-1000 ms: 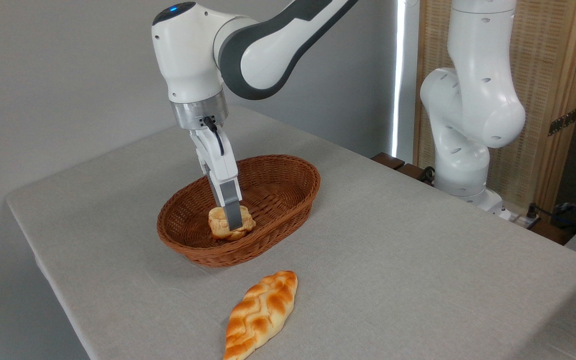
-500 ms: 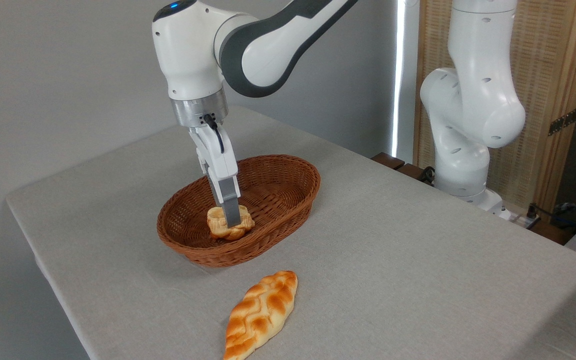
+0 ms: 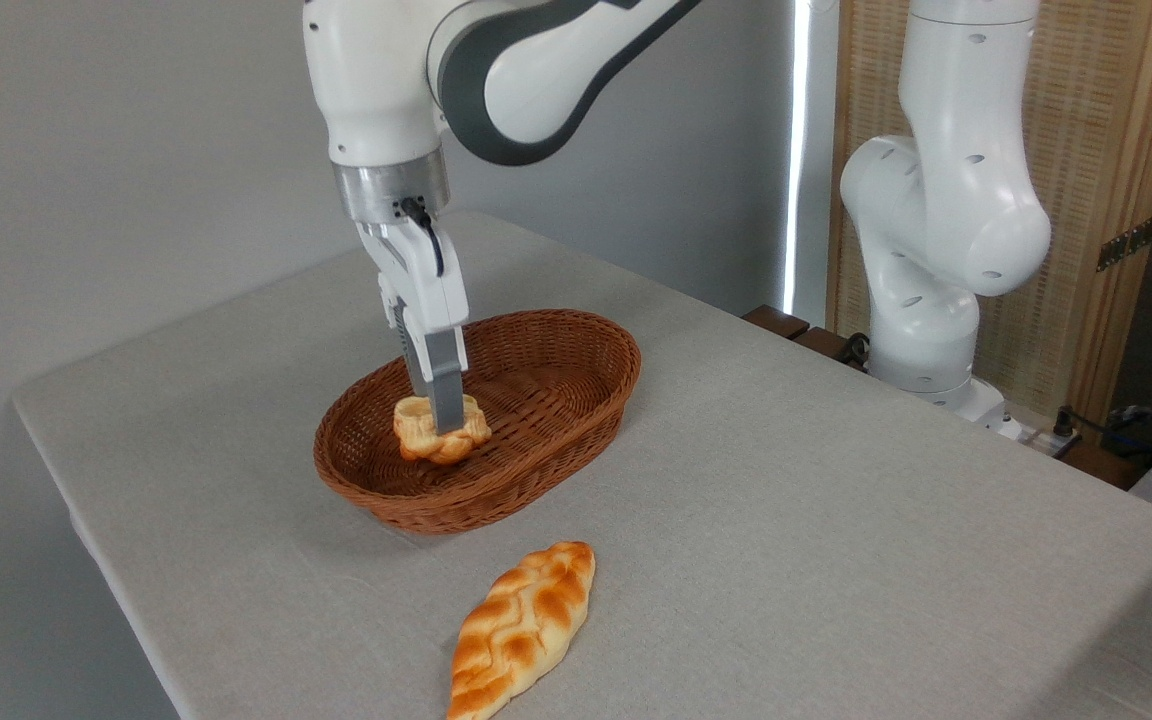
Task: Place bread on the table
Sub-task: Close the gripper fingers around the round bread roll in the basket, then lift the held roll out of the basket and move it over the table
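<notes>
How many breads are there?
2. A small round bun is held in the gripper just above the basket floor. A long braided loaf lies on the table in front of the basket. None seems hidden.

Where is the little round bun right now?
The bun is left of the picture's middle, pinched in the gripper inside the brown basket, at its left end. The long braided loaf lies on the table in front.
</notes>
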`<state>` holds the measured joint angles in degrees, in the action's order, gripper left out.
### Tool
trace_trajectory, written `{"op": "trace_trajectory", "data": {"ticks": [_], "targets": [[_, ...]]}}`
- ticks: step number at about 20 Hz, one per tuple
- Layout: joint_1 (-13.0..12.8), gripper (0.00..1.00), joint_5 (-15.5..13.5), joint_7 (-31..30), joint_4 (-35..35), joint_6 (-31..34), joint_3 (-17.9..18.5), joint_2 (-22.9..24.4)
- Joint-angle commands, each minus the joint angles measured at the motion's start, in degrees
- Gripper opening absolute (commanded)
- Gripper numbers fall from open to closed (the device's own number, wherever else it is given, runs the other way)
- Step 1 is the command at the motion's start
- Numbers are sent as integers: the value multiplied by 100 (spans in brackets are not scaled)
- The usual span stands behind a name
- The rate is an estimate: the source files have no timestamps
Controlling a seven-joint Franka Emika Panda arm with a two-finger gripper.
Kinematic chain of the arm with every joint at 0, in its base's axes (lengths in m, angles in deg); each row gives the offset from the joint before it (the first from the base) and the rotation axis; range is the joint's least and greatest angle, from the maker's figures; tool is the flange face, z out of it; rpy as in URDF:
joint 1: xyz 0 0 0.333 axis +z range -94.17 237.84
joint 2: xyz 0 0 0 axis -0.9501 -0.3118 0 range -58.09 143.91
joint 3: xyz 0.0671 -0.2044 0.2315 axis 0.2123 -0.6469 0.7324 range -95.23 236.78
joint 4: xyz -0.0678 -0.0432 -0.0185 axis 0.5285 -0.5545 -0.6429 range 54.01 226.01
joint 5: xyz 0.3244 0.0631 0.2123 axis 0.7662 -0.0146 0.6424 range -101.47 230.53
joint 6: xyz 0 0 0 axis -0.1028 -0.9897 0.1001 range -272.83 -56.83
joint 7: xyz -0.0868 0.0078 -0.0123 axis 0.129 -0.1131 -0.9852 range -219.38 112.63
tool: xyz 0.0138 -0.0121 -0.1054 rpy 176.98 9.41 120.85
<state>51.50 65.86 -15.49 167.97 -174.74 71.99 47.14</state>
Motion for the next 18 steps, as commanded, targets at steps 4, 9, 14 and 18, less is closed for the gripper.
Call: {"op": "trace_trajectory", "data": {"ticks": [4, 9, 14, 18], "targets": [[187, 55, -10, -132, -61, 185, 378, 438], [266, 57, 8, -71, -167, 634, 950, 596], [319, 59, 78, -36, -115, 827, 1504, 553], [372, 66, 78, 297, -27, 1240, 1724, 500]]}}
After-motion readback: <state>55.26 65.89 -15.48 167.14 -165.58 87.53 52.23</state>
